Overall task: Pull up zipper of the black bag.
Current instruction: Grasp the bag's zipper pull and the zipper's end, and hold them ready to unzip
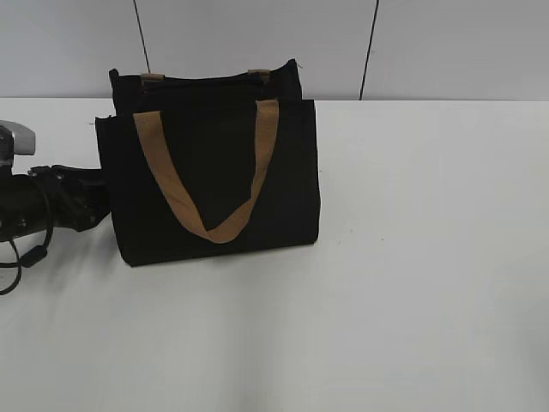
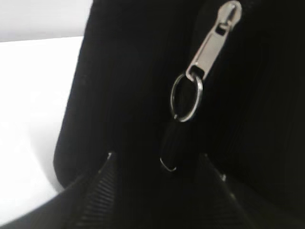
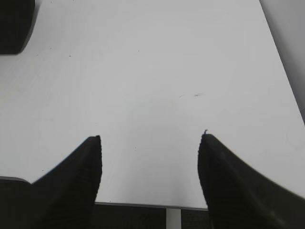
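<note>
Left wrist view: left gripper (image 2: 155, 164) fingers part-open against black bag (image 2: 133, 71), straddling zipper (image 2: 209, 45) ring, nothing gripped. Risk: closing on fabric, missing tab. Right gripper (image 3: 150, 143) open, empty.

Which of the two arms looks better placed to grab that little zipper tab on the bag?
The left. Its open fingers sit right at the black bag, with the zipper just ahead. The right gripper hangs open over bare table.
</note>
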Available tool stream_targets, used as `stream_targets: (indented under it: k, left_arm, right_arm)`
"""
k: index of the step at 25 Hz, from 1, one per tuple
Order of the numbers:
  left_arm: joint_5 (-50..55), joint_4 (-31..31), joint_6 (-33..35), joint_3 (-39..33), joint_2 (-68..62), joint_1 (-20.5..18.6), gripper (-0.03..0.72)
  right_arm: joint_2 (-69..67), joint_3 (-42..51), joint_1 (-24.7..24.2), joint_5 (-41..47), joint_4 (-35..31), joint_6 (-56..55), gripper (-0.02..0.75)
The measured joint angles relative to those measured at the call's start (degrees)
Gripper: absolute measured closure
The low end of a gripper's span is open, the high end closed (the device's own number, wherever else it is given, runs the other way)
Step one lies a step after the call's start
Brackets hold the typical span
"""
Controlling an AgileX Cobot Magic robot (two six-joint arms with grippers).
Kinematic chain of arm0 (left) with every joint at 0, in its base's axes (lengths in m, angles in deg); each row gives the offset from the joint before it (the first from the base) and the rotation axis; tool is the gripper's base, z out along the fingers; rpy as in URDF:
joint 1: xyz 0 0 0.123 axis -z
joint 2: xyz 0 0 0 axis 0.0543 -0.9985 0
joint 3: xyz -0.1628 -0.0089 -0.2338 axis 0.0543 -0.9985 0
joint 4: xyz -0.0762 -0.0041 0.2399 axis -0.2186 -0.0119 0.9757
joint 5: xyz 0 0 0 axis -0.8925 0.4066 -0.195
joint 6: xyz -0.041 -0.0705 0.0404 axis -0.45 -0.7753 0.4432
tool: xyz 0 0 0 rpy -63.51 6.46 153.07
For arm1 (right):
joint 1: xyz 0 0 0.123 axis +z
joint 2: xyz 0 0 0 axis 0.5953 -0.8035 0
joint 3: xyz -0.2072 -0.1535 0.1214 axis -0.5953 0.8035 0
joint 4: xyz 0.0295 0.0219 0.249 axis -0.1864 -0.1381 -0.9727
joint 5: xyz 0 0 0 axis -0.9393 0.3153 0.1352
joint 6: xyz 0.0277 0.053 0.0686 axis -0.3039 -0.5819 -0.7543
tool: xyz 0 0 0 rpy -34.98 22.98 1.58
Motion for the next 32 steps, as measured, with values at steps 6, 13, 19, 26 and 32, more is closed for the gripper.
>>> stream_targets:
  k: [6,13,19,26,32]
  left_arm:
    - [-0.05,-1.30,-0.05,2.89,-2.25,2.03,0.299]
    - [-0.09,-1.38,-0.15,3.91,-2.37,2.37,0.573]
    - [0.69,-0.83,-2.63,3.91,-2.17,2.37,0.670]
    - [7.40,2.44,-6.53,3.91,6.48,0.98,0.671]
    - [14.95,5.64,-10.04,3.91,17.99,0.12,0.672]
  right_arm:
    - [0.00,0.00,0.00,0.00,0.00,0.00,0.253]
    - [0.00,0.00,0.00,0.00,0.00,0.00,0.253]
    - [0.00,0.00,0.00,0.00,0.00,0.00,0.253]
    - [0.00,0.00,0.00,0.00,0.00,0.00,0.253]
    - [0.00,0.00,0.00,0.00,0.00,0.00,0.253]
